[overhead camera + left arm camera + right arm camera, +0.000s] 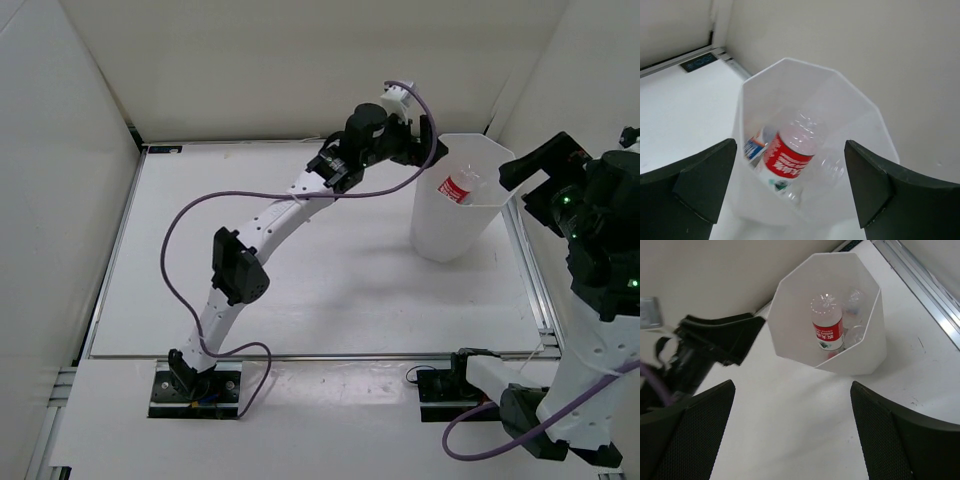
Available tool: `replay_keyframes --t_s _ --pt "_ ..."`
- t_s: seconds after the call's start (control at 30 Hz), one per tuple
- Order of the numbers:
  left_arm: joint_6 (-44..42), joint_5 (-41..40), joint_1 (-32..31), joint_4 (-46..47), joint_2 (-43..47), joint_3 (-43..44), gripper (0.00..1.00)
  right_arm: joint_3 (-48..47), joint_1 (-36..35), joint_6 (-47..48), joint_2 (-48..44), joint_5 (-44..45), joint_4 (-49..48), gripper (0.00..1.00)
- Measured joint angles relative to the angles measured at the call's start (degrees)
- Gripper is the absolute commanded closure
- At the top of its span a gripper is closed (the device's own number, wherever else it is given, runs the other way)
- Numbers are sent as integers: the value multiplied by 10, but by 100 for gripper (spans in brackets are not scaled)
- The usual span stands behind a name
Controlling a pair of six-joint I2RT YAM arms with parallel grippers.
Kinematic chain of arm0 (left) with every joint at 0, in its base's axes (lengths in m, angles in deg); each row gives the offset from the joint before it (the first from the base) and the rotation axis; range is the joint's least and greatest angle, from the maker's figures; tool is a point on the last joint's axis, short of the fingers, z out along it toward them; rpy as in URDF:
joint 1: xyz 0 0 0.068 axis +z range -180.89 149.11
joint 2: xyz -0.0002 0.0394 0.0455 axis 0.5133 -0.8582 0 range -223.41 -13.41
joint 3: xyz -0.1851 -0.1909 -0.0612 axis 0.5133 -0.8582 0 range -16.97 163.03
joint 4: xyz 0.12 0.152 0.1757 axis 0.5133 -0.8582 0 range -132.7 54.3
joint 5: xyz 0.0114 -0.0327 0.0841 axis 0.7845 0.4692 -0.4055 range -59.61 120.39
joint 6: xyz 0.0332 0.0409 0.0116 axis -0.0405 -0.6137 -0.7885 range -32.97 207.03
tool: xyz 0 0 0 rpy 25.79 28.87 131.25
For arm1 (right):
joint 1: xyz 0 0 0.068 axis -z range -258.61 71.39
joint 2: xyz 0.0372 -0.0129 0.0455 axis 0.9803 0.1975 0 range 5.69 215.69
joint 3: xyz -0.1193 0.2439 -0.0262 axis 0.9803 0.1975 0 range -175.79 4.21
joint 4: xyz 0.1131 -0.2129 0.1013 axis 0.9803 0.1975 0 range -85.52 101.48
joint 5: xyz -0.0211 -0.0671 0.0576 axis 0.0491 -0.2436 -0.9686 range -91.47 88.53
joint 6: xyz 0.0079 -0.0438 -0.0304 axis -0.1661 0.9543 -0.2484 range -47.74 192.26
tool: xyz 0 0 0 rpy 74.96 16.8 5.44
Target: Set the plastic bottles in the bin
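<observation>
Bottles (827,330) sit inside the bin (450,235) at upper right; our left fingers (690,185) and right fingers (690,430) stand spread, holding nothing.

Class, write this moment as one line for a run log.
left gripper: open, empty, by bin rim | right gripper: open, empty | red-label bottle: in bin | blue-white-label bottle: in bin
</observation>
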Motion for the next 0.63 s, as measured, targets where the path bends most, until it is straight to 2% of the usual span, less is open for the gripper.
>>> replay_keyframes --t_s 0.1,0.23,0.4,0.5,0.63 --pt "-30 -28 10 -36 81 -80 0 0 0 -2 28 -2 23 0" --pt "-69 -103 40 -63 267 -274 0 -10 0 0 93 -28 59 0" --pt "-92 -230 78 -95 480 -448 0 14 0 30 153 -140 49 0" --pt "-115 -318 76 -104 563 -515 0 26 0 41 164 -181 39 0" --pt "-146 -473 76 -115 604 -582 0 63 0 54 132 -198 5 0"
